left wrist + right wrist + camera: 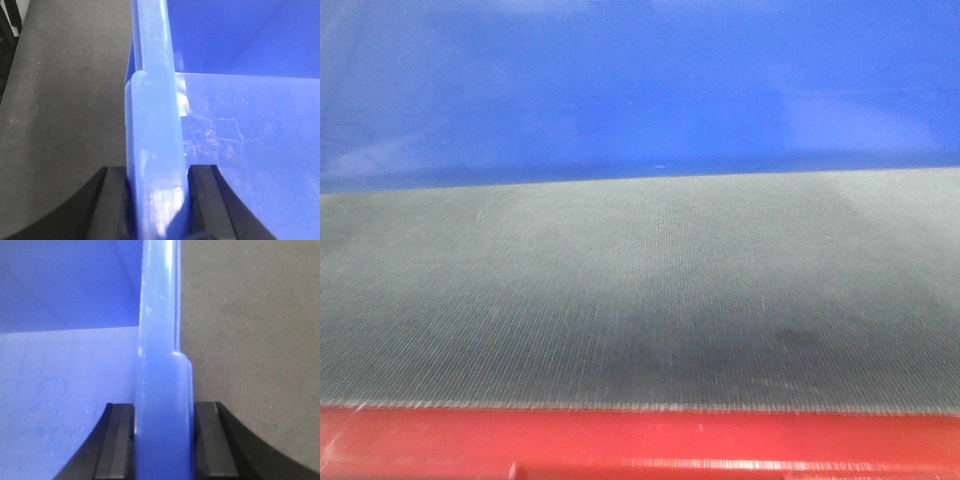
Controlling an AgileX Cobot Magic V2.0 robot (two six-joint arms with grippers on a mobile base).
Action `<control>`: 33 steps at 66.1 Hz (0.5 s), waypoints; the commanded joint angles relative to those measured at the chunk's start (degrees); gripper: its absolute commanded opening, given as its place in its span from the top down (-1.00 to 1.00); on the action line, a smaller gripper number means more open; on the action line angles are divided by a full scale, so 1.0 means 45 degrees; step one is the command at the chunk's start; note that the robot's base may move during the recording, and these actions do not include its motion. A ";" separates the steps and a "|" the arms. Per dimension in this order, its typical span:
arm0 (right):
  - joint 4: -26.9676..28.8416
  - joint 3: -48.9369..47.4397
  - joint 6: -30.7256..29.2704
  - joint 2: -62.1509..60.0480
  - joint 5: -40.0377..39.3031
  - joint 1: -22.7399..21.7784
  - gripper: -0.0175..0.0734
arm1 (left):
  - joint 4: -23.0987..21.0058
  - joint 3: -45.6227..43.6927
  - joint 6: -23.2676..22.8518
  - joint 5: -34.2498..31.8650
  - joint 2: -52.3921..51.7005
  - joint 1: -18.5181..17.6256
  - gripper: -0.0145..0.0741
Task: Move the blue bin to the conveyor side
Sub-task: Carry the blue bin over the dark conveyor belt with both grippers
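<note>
Across the front view's middle lies the flat dark grey woven conveyor belt [640,300], with its bright red frame [640,445] below and the large glossy blue plastic bin [640,90] resting on it above. Left wrist view: left gripper [157,200] at lower centre, jaws clamped on the bin's rim, blue interior at right. Right wrist view: right gripper [164,440], jaws clamped likewise, belt at right.

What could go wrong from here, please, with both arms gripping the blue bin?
The left gripper and right gripper each pinch only the thick rim of the glossy blue plastic bin, so it might slip from the fingers. If the arms move unevenly, the bin could twist or drag across the dark grey woven conveyor belt.
</note>
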 commanded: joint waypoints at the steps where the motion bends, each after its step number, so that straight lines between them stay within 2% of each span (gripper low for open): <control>1: -0.0702 -0.0209 -0.0119 -0.0267 -0.1250 -0.0096 0.81 | 0.0396 -0.0182 0.0160 -0.1113 -0.0258 -0.0031 0.71; 33: -0.0702 -0.0209 -0.0119 -0.0267 -0.1250 -0.0096 0.81 | 0.0396 -0.0182 0.0160 -0.1113 -0.0258 -0.0031 0.71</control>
